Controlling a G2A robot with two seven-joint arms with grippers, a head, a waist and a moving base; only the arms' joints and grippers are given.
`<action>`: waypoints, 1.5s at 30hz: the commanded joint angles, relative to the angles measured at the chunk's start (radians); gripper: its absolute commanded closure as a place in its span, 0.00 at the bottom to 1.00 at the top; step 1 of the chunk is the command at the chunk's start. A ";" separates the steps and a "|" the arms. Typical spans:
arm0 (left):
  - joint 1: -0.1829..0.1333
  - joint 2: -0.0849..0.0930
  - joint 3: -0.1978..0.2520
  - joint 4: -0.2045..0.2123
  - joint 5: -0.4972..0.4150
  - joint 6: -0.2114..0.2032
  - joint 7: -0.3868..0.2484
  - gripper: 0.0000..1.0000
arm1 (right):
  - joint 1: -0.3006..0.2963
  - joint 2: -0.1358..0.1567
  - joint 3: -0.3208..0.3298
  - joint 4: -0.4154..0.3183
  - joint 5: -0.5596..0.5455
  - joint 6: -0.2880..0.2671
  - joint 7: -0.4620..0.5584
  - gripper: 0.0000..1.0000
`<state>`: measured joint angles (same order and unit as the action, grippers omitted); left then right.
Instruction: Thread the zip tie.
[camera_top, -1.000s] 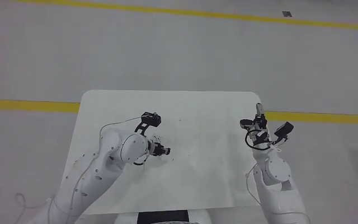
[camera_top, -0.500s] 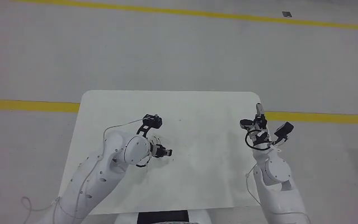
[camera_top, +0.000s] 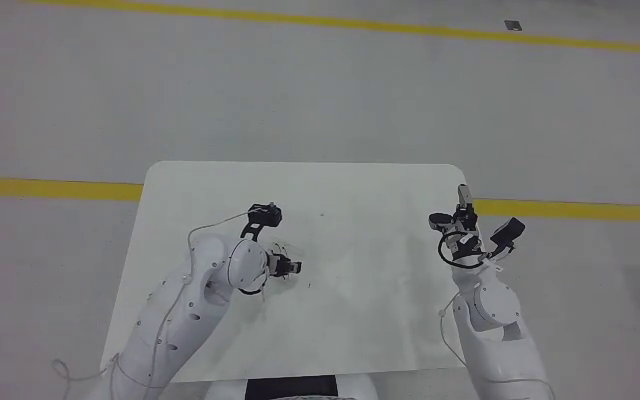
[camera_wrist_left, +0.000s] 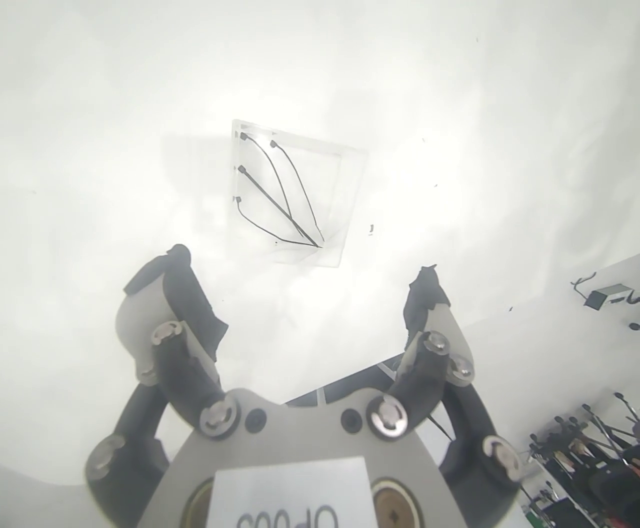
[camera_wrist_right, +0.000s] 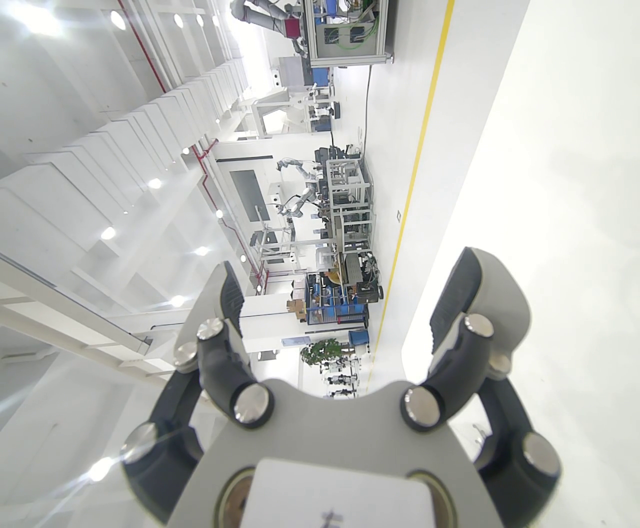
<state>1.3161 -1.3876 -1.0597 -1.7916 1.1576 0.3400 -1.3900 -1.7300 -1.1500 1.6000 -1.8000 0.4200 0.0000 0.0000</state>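
Your left gripper hangs over the worktop, fingers spread wide, nothing between them. Just past its fingertips you see the zip ties: four black ones, fanned out inside a clear square tray lying flat on the worktop. Your right gripper sits at the worktop's right edge, aimed out into the room, fingers likewise apart and unloaded.

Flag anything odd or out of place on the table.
Nothing stands out. Four black zip ties lie fanned inside the clear tray, none spilled; left gripper hangs open near them, right gripper open and empty.
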 joint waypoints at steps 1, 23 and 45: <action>0.002 -0.010 -0.005 0.003 0.010 0.000 0.000 0.00 | 0.000 0.000 0.000 0.000 0.000 0.000 0.000 0.00; 0.023 -0.026 -0.013 -0.023 0.058 0.000 0.000 0.00 | 0.000 0.000 0.000 0.000 0.000 0.000 0.000 0.00; 0.007 -0.026 0.037 -0.014 0.109 0.000 0.000 0.53 | 0.000 0.000 0.000 0.000 0.000 0.000 0.000 0.00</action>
<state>1.3252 -1.4130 -1.0224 -1.8081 1.2636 0.3400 -1.3900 -1.7300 -1.1500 1.6000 -1.8000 0.4200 0.0000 0.0000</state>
